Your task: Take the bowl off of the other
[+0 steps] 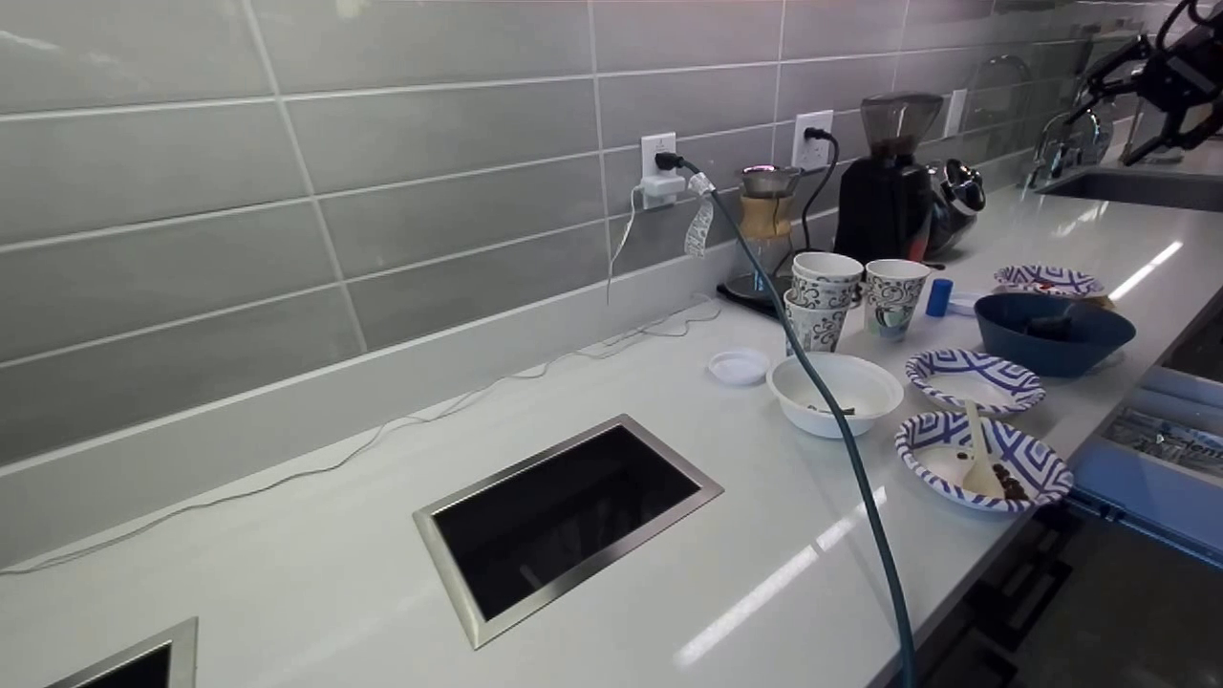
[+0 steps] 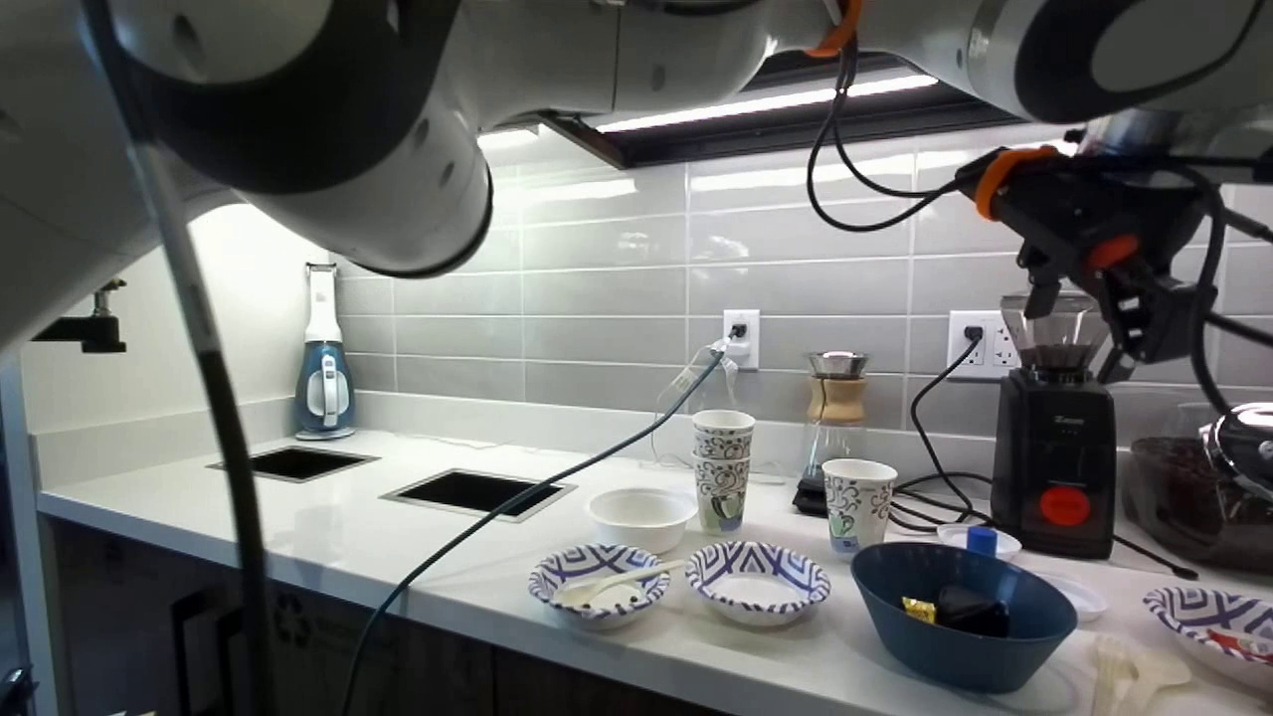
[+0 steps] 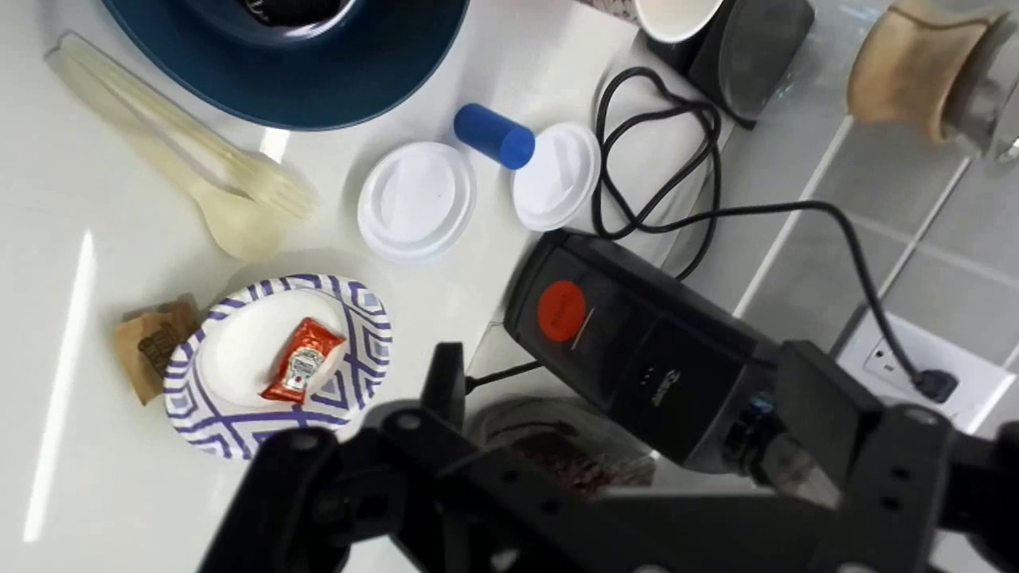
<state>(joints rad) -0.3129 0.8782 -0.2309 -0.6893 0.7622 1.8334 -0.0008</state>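
The dark navy bowl [image 2: 1034,622] stands on the counter; it also shows in an exterior view [image 1: 1013,344] and in the wrist view [image 3: 342,87]. It holds a black item and a gold packet. Three blue-patterned white bowls stand apart on the counter: an empty one [image 2: 758,589], one with a wooden spoon [image 2: 587,559] and one with a red packet [image 2: 1183,612], also in the wrist view [image 3: 368,334]. I cannot tell which is the task's bowl. My gripper [image 2: 1079,333] is open and empty, high before the coffee grinder; its spread fingers show in the wrist view [image 3: 637,390].
The black coffee grinder [image 2: 1054,467] stands by the wall. Several paper cups [image 2: 723,477], a plain white bowl [image 2: 641,517] and a glass coffee maker [image 2: 835,408] stand nearby. Wooden cutlery [image 3: 183,151] and white lids [image 3: 415,200] lie around the navy bowl. A green cable [image 1: 841,420] crosses the counter.
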